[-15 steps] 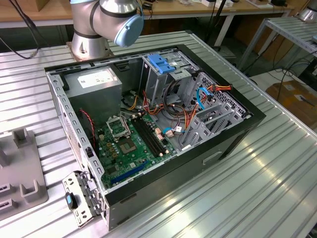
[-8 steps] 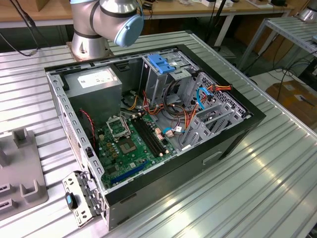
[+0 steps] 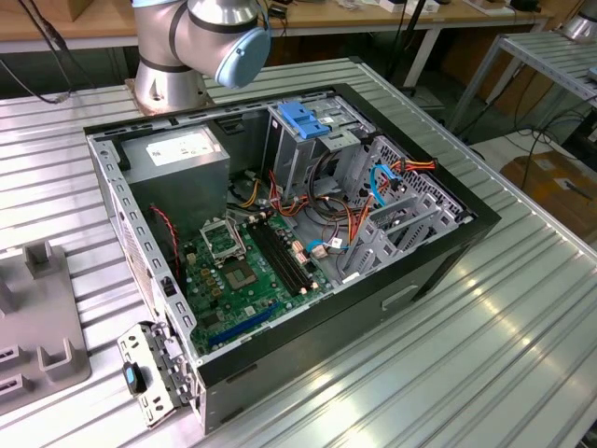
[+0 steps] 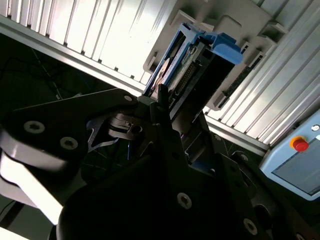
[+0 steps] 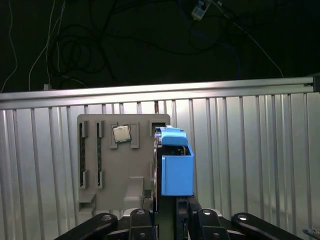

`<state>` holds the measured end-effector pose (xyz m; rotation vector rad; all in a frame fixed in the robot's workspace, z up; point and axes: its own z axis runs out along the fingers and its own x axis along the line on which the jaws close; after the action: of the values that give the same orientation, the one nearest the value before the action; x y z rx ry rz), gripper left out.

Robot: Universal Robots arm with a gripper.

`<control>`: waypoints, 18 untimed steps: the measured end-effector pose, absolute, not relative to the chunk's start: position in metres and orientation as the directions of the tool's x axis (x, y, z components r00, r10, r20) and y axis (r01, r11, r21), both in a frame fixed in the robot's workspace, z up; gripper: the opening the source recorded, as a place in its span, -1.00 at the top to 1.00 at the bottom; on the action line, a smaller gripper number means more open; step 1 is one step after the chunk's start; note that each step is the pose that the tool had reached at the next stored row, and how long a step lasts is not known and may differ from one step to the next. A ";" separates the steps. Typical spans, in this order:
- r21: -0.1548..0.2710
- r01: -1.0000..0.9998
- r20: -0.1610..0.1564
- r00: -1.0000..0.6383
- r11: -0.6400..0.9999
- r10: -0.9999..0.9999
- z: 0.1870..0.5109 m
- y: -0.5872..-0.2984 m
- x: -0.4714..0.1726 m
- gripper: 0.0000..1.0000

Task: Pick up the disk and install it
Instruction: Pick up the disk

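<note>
The disk [image 5: 175, 162] stands on edge in its bright blue carrier frame, rising from between my gripper's [image 5: 165, 210] dark fingers. In the second wrist view the disk [image 4: 197, 55] shows its connector edge and blue frame, and the gripper [image 4: 180, 107] is shut on its two flat sides. Right behind the disk lies a grey parts holder [image 5: 107, 175]; whether the disk still touches it I cannot tell. The open computer case [image 3: 438, 252] lies on the table in the exterior view, with a drive cage [image 3: 298, 149] at its far side.
A square chip [image 5: 121, 133] sits in the grey holder [image 3: 37, 327], which lies at the exterior view's left. A blue carrier [image 3: 303, 119] tops the drive cage. The robot base [image 3: 173, 84] stands behind the case. A pendant with a red button [image 4: 300, 145] lies beyond the ribbed table.
</note>
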<state>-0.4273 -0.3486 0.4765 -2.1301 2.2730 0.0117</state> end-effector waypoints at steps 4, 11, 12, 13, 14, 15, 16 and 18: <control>-0.013 -0.998 -0.024 -0.065 0.065 -0.998 0.477 -0.349 -0.427 0.29; -0.013 -0.998 -0.024 -0.065 0.065 -0.998 0.479 -0.349 -0.427 0.29; -0.013 -0.998 -0.024 -0.065 0.065 -0.998 0.481 -0.349 -0.427 0.29; -0.012 -0.998 -0.024 -0.065 0.065 -0.998 0.484 -0.349 -0.427 0.29; -0.013 -0.998 -0.024 -0.065 0.065 -0.998 0.486 -0.349 -0.427 0.29; -0.012 -0.998 -0.024 -0.065 0.065 -0.998 0.487 -0.349 -0.427 0.29; -0.013 -0.998 -0.024 -0.065 0.065 -0.998 0.489 -0.349 -0.427 0.29; -0.013 -0.998 -0.024 -0.065 0.065 -0.998 0.490 -0.349 -0.427 0.29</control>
<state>-0.4273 -0.3485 0.4898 -2.1302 2.2731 0.0118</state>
